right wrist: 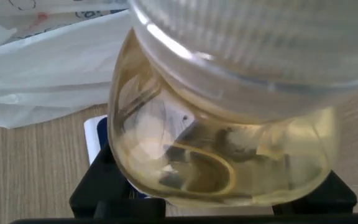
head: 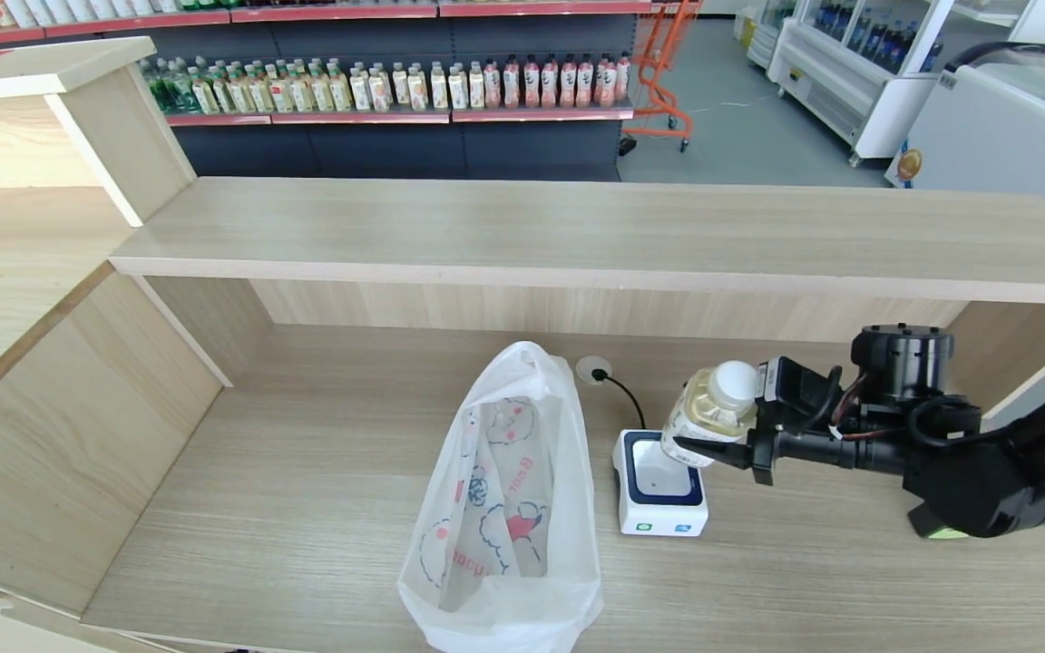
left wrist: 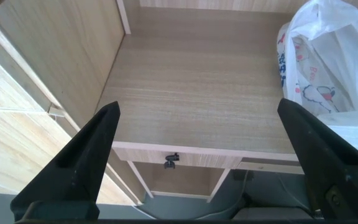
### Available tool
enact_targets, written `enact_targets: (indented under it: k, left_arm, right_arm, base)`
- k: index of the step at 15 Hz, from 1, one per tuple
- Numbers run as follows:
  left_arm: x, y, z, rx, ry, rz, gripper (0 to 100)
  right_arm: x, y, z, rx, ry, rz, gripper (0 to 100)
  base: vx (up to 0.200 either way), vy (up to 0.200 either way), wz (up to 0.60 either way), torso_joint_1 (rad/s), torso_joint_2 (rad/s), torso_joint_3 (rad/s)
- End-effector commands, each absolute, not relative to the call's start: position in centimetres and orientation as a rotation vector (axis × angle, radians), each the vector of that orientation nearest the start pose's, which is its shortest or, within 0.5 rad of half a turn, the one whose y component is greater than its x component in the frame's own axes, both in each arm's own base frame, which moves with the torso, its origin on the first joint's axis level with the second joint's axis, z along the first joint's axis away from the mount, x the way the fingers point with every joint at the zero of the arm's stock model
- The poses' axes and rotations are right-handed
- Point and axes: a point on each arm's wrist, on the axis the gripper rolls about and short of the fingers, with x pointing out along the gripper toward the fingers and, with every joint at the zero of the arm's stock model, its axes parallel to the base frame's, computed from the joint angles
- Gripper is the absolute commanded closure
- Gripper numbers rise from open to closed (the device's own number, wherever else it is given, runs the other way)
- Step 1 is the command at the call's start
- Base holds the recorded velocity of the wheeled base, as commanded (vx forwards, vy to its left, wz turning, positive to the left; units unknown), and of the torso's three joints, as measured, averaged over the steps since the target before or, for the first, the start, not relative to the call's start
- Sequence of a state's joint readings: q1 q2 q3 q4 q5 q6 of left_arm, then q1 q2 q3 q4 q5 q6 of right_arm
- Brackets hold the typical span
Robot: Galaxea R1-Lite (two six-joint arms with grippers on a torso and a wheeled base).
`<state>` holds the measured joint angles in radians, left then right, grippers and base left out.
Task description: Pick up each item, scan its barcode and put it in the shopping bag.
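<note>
My right gripper [head: 713, 433] is shut on a clear bottle [head: 708, 413] of pale yellow drink with a white cap, holding it tilted just above the white and blue barcode scanner [head: 659, 485]. Up close the bottle [right wrist: 222, 124] hides most of the scanner [right wrist: 96, 134] under it. The white plastic shopping bag [head: 504, 508] stands open to the left of the scanner, with nothing inside. My left gripper [left wrist: 197, 155] is open and hangs over the counter's near left edge, with the bag [left wrist: 328, 68] off to one side.
The wooden counter [head: 287, 508] has a raised shelf [head: 577, 236] at the back and wooden side walls. A black cable [head: 627, 399] runs from the scanner to a hole in the counter. Store shelves with bottles stand behind.
</note>
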<state>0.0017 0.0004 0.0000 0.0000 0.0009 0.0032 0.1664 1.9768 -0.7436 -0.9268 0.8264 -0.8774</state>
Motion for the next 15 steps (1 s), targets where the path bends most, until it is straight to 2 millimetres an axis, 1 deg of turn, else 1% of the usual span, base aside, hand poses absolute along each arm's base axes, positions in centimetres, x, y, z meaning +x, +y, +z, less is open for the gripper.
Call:
enact_targets:
  k: [1, 7, 10, 12, 14, 15]
  left_arm:
    - [-2.3, 0.0, 7.5, 0.003, 0.000, 0.003, 0]
    - [-2.3, 0.0, 7.5, 0.003, 0.000, 0.003, 0]
    - [-2.3, 0.0, 7.5, 0.003, 0.000, 0.002, 0]
    - [-2.3, 0.0, 7.5, 0.003, 0.000, 0.003, 0]
    - [-2.3, 0.0, 7.5, 0.003, 0.000, 0.003, 0]
    - [-2.3, 0.0, 7.5, 0.003, 0.000, 0.003, 0]
  right_arm:
    - [34.5, 8.2, 9.4, -0.702, -0.151, 1.069, 100]
    - [36.3, 10.2, 8.6, -0.744, -0.210, 1.103, 100]
    - [36.3, 10.2, 8.4, -0.785, -0.231, 1.104, 100]
    - [36.2, 10.2, 8.8, -0.787, -0.237, 1.101, 100]
    - [35.7, 10.0, 10.1, -0.769, -0.245, 1.090, 100]
    - [34.9, 9.8, 11.2, -0.726, -0.239, 1.082, 100]
  base:
    - [0.000, 0.000, 0.00, 0.000, 0.00, 0.000]
    - [0.000, 0.000, 0.00, 0.000, 0.00, 0.000]
    - [0.000, 0.000, 0.00, 0.000, 0.00, 0.000]
    - [0.000, 0.000, 0.00, 0.000, 0.00, 0.000]
    - [0.000, 0.000, 0.00, 0.000, 0.00, 0.000]
    - [0.000, 0.000, 0.00, 0.000, 0.00, 0.000]
